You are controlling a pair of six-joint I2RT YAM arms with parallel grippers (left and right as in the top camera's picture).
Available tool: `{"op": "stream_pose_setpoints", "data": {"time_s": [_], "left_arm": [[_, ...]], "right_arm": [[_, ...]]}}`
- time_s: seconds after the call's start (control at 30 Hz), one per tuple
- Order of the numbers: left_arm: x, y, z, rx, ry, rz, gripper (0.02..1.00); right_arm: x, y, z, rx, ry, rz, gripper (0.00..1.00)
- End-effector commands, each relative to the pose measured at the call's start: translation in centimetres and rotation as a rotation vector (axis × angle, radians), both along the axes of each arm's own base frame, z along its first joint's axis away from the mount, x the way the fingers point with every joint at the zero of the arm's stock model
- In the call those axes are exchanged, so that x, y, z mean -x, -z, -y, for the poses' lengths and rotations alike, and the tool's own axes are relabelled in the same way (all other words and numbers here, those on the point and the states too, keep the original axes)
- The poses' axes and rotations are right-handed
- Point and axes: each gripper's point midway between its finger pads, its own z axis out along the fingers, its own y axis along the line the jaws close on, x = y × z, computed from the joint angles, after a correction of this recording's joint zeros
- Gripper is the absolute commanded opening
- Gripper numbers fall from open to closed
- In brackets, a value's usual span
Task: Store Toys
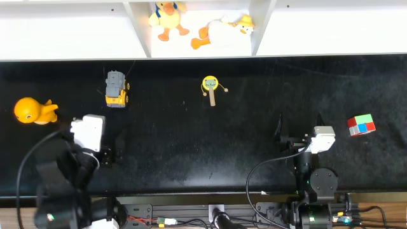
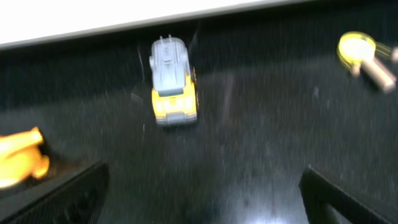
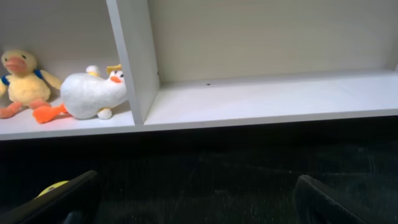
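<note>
Left gripper [image 2: 202,186], jaws spread and empty, hovers at 9 o'clock above the table. The toy truck [image 2: 173,84] stands ahead of it at 10 o'clock. Right gripper [image 3: 196,193], jaws likewise spread, faces the shelf [image 3: 261,99]. Likely hazard: the wheeled truck rolls away if one finger touches it first.

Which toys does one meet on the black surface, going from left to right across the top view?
orange duck → grey and yellow toy truck → yellow rattle drum → coloured cube
</note>
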Motion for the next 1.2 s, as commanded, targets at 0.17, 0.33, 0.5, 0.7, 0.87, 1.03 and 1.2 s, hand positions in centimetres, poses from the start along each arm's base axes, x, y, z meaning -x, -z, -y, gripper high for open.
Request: {"op": "stream_pose_setpoints", "data": {"time_s": [0.17, 0.33, 0.5, 0.7, 0.87, 1.03, 1.2], "left_arm": [[-3.7, -1.8, -5.5, -0.084, 0.133, -0.064, 0.991], [-1.9, -1.4, -9.2, -0.121, 0.100, -0.095, 0.996], [0.3, -1.9, -13.5, -0.096, -0.082, -0.083, 0.996], [1.1, -2.6, -16.6, -0.065, -0.177, -0.015, 0.998], [0.1, -2.0, -18.8, 0.017, -0.175, 0.008, 0.998], [-1.1, -1.8, -21.0, 0.053, -0.176, -0.013, 0.998], [-2.7, 0.3, -24.0, 0.090, -0.247, -0.156, 0.998]], "right_arm": [[0.0, 0.4, 0.0, -0.004, 0.002, -0.001, 0.996], [0.0, 0.4, 0.0, -0.004, 0.002, -0.001, 0.996], [0.0, 0.4, 0.0, -0.004, 0.002, -0.001, 0.996], [0.0, 0.4, 0.0, -0.004, 0.002, -0.001, 0.993], [0.0, 0.4, 0.0, -0.004, 0.002, -0.001, 0.996], [0.0, 0.4, 0.0, -0.004, 0.002, -0.001, 0.996], [0.0, 0.4, 0.0, -0.004, 0.002, -0.001, 0.996]]}}
